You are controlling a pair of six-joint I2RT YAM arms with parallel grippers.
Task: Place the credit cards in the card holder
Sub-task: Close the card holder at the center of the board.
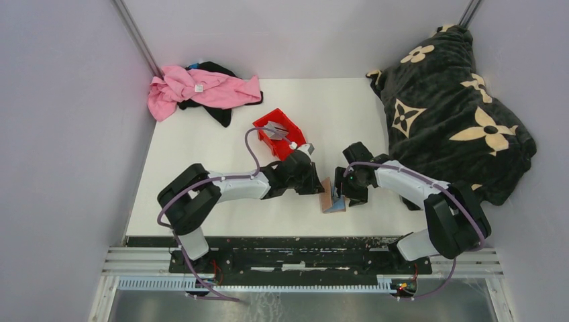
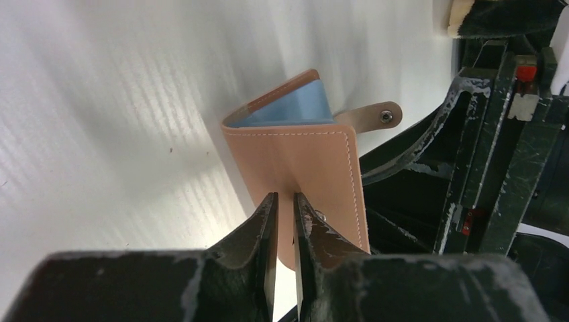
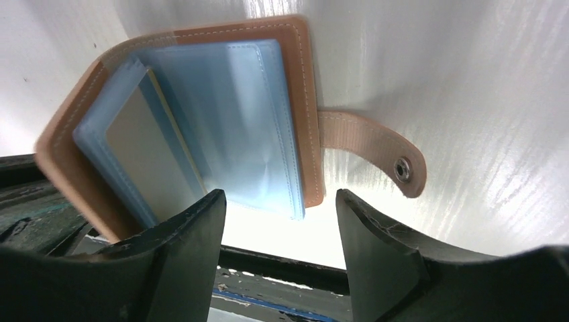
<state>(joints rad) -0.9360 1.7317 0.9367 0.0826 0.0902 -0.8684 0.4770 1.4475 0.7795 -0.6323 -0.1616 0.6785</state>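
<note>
— Which step is in hand?
— The holder is stood open on the tabletop, between the arms. It is pushed by the shut left pincer. The right pincer is part open beside the blue sleeves, with nothing held.
— What is needed next?
— Likely the cover must be folded over to shut the holder.
— How does the holder look?
— Tan and stitched, with its tab undone. One grey card is seen inside.

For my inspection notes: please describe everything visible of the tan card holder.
The tan, stitched leather-like card holder is half open between the arms. Inside are pale blue plastic sleeves; one holds a grey card. A strap with a metal snap hangs free. The shut left claw presses on one cover; the open right claw flanks the sleeves.
</note>
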